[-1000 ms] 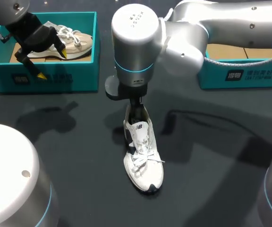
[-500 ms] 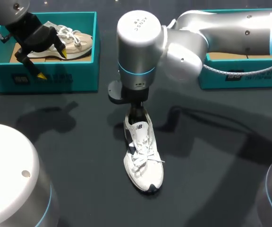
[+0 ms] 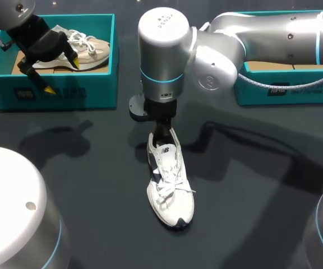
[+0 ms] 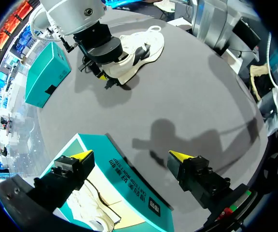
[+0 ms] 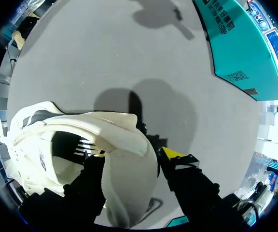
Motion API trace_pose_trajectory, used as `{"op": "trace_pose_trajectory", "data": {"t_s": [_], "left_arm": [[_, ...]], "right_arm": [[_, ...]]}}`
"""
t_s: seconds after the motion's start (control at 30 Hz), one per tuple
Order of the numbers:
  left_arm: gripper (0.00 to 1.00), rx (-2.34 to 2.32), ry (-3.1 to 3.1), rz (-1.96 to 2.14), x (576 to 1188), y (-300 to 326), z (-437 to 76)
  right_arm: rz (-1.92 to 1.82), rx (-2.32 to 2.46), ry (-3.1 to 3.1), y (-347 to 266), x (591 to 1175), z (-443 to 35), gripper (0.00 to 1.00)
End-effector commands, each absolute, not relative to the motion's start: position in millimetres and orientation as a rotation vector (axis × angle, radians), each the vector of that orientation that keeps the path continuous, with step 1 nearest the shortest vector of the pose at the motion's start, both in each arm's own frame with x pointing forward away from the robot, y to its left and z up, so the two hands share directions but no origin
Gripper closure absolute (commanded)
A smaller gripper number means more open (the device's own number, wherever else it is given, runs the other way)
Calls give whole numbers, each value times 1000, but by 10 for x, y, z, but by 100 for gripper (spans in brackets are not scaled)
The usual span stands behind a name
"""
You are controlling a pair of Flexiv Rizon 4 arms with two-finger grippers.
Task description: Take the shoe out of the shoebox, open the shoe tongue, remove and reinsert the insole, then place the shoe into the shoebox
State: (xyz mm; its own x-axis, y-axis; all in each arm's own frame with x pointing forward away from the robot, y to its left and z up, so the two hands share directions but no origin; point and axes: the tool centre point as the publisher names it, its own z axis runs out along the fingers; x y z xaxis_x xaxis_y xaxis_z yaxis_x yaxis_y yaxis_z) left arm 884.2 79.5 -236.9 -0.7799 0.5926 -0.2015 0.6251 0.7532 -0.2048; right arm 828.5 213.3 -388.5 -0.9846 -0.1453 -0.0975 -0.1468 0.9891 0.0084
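Observation:
A white shoe (image 3: 170,185) lies on the dark table with its toe toward me; the left wrist view shows it far ahead (image 4: 134,50). My right gripper (image 3: 161,133) comes straight down on its heel. In the right wrist view, the right gripper (image 5: 132,159) straddles the shoe's back wall (image 5: 124,145), one finger inside the collar and the yellow-tipped one (image 5: 170,153) outside, both against it. My left gripper (image 3: 60,75) hangs open over the left teal shoebox (image 3: 102,84), its gap (image 4: 131,155) holding nothing.
A beige shoe (image 3: 86,47) lies inside the left shoebox. A second teal box (image 3: 285,84) stands at the back right, under my right arm. In the right wrist view a teal box (image 5: 240,43) stands off beyond the shoe.
My right arm's wrist has shifted slightly right and turned above the heel. The white shoe and my left arm have stayed put.

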Motion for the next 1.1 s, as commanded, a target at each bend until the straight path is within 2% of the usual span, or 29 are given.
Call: {"op": "trace_pose_trajectory", "data": {"t_s": [0.03,0.17,0.23,0.27,0.3,0.63,1.1], "left_arm": [[0,987,2825,-393,8840,796,-2371],[0,987,2825,-393,8840,796,-2371],[0,987,2825,-393,8840,796,-2371],[0,987,2825,-393,8840,796,-2371],[0,987,2825,-393,8840,796,-2371],[0,987,2825,-393,8840,796,-2371],[0,987,2825,-393,8840,796,-2371]], "right_arm": [[16,-229,3042,2156,8291,-3896,53],[19,-226,3046,2160,8283,-3900,60],[27,-222,3046,2164,8278,-3904,70],[30,-221,3046,2169,8274,-3905,90],[32,-219,3045,2174,8270,-3904,100],[14,-172,3024,2128,8217,-3720,100],[-117,-9,2981,1685,8388,-2874,100]]}}
